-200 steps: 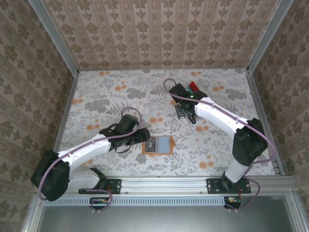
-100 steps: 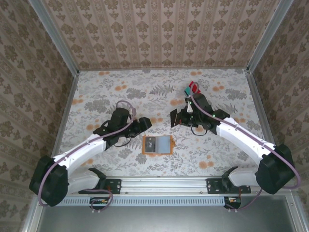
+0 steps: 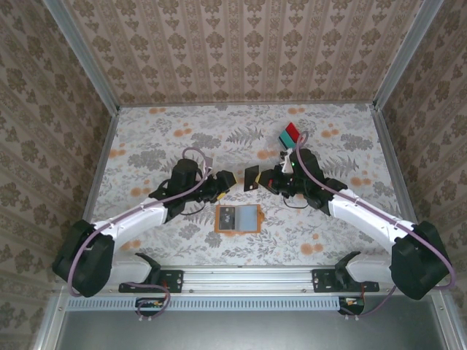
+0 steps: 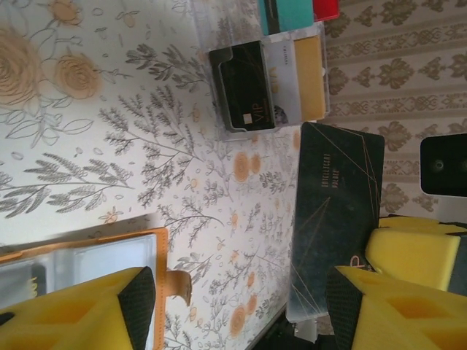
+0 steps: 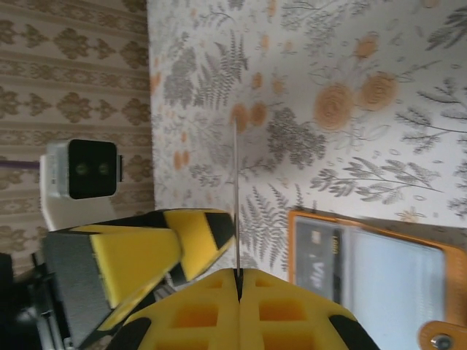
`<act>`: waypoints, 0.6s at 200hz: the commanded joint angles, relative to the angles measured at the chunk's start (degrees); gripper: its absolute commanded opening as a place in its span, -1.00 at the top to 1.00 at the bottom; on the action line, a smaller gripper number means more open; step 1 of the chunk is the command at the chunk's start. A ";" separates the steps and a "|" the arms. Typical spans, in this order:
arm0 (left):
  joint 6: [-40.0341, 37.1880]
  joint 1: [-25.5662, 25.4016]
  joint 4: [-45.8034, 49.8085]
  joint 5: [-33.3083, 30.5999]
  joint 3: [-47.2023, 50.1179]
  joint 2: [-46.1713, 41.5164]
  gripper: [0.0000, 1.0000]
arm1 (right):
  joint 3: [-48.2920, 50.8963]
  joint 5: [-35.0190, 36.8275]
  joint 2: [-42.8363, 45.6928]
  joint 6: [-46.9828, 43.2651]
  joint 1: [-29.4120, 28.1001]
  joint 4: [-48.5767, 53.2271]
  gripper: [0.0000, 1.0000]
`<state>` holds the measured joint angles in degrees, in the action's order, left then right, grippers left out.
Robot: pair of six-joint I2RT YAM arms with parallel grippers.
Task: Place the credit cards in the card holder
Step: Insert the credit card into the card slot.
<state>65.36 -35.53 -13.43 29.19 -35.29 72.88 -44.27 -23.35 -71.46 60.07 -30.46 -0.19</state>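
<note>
— Which card does the right gripper [image 5: 237,281] have?
— A dark card [image 4: 336,211] with thin gold lines. The fingers are pressed together on its lower edge and it stands upright above the table [image 3: 146,146]; in the right wrist view it shows edge-on as a thin line.

— And the left gripper [image 3: 223,182]?
— Its jaws are spread and hold nothing. One yellow finger [image 5: 193,237] sits just beside the dark card's face. I cannot tell whether they touch.

— Where is the card holder [image 4: 159,277]?
— It lies open and flat on the table, nearer the arm bases, just below the two grippers. A dark VIP card [image 5: 315,251] is in one of its slots, beside a clear pocket [image 5: 394,270].

— Other cards?
— They overlap in a row near the back wall, well apart from the holder: a black VIP card [image 4: 246,86], a white card [image 4: 283,80], a beige card [image 4: 310,76], then a teal card [image 4: 288,11] and a red card [image 4: 326,9].

— Does anything block the holder?
— Nothing lies on it. Both grippers hang just behind it.
</note>
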 commanded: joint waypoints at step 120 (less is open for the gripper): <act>6.62 0.22 -13.53 5.71 -0.47 3.69 -0.05 | 2.25 -2.79 -0.39 4.36 -2.65 -7.55 0.86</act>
<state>71.05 -35.53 -24.32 33.08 -35.33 76.14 -43.16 -25.78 -71.68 63.48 -32.75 -6.26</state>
